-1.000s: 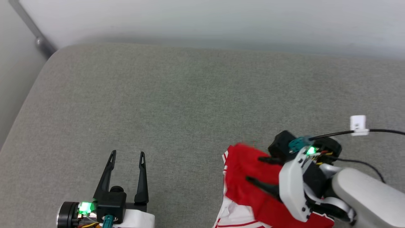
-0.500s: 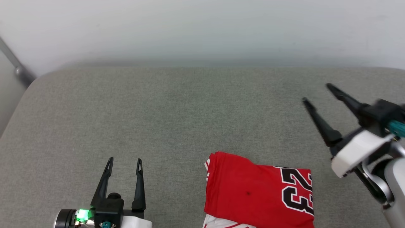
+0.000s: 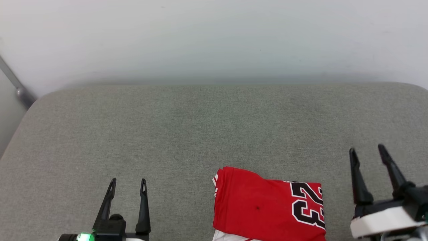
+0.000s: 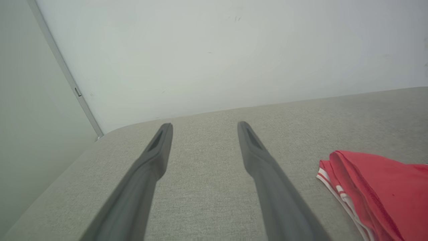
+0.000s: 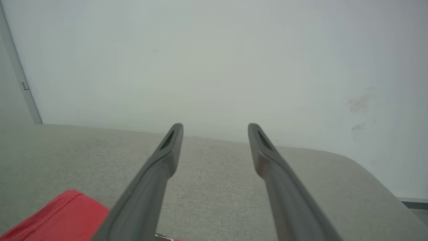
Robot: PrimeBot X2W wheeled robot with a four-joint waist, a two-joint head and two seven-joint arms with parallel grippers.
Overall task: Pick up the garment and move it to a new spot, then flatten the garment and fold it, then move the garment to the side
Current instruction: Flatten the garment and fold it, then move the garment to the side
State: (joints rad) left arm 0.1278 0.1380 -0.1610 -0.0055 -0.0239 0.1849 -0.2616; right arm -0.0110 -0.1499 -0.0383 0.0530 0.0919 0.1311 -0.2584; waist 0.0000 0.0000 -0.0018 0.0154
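I see one shirt (image 3: 264, 207), folded into a neat flat block. It is bright red, with a big 23 in black with white edges on its right part. Thin red and white stripes show along its left edge, and a bit of white peeks out at the bottom. There is a tiny dark dot on the red. It lies on the grey bench (image 3: 187, 134), at the near edge and a little right of the middle, between my two grippers. My left gripper (image 3: 128, 180) is well apart from the shirt on the left. Its two fingers are spread with a clear gap and hold nothing. My right gripper (image 3: 366, 148) is near the shirt on the right but not touching it. Its two fingers are spread too, with nothing in them. A pale wall (image 3: 214, 40) stands behind the bench.
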